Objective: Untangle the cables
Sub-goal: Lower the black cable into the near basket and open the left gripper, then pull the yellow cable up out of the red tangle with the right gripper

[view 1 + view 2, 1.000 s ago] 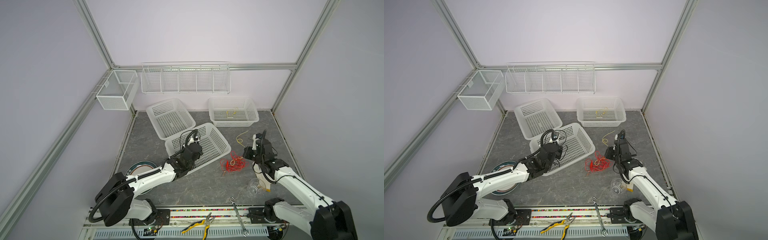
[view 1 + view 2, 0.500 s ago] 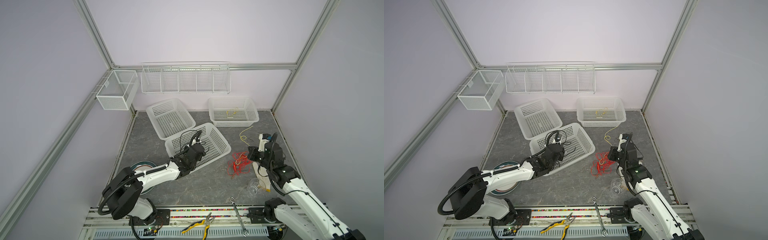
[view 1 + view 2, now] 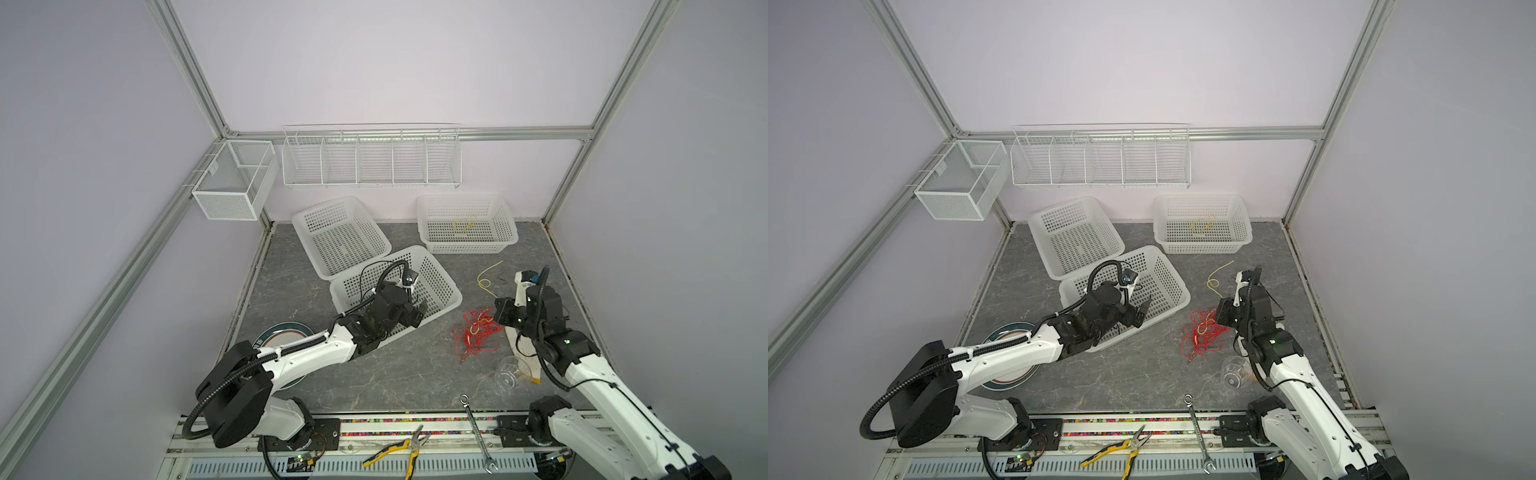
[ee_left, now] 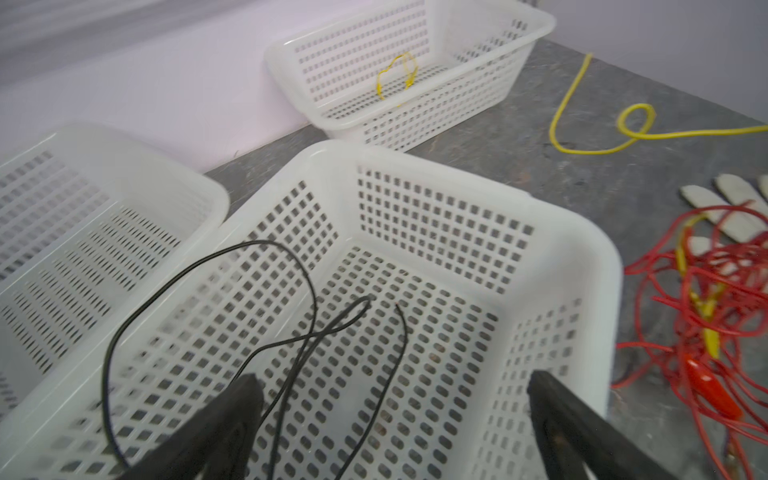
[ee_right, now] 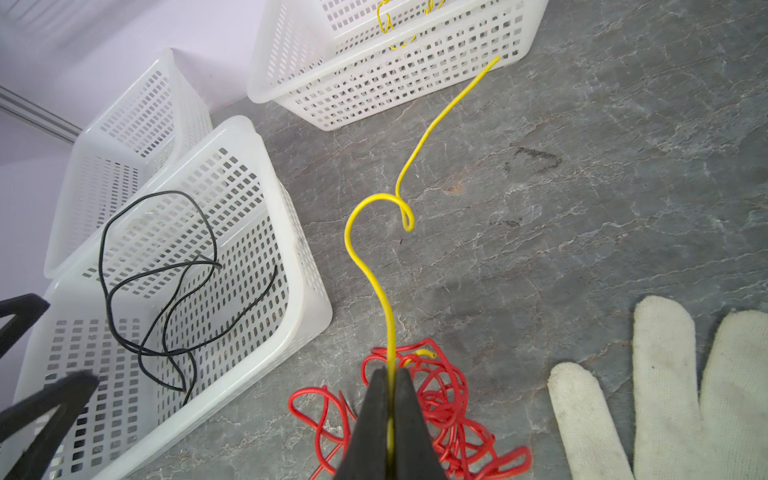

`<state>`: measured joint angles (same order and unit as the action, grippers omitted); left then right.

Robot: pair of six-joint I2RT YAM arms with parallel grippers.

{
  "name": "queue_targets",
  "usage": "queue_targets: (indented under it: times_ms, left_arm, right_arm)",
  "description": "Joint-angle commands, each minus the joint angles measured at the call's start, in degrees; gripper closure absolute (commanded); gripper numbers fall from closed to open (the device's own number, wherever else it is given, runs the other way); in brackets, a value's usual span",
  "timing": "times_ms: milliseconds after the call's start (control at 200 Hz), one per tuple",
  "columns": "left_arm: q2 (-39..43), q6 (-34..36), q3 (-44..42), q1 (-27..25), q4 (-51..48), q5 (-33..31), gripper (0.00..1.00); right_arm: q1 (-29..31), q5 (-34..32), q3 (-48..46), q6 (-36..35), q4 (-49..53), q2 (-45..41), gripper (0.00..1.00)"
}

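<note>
The right tool (image 5: pixel 390 376) is pinched tight on the yellow cable (image 5: pixel 391 332) just where it leaves the red tangle (image 5: pixel 446 409), right of centre on the counter (image 3: pixel 374 374) in both top views. From that, the step looks to be drawing the yellow free. Pull slowly along the cable's own run, toward the far basket (image 3: pixel 467 248) at upper right, and stop if red loops lift or drag with it. The left tool (image 4: pixel 392 376) hangs wide and empty over the near basket (image 4: pixel 457 174), where the black cable (image 4: pixel 309 337) lies loose. It looks free to pin the red down.
</note>
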<state>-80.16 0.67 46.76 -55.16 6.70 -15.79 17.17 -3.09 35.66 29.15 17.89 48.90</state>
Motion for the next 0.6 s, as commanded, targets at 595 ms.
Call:
queue_targets:
  times_ms: [595]
  left_arm:
    - [-16.53,-6.55,4.5,-8.56,24.88,15.02,0.07]
  right_arm:
    - [0.65,6.94,7.38,-1.18,5.88,-4.17,0.93]
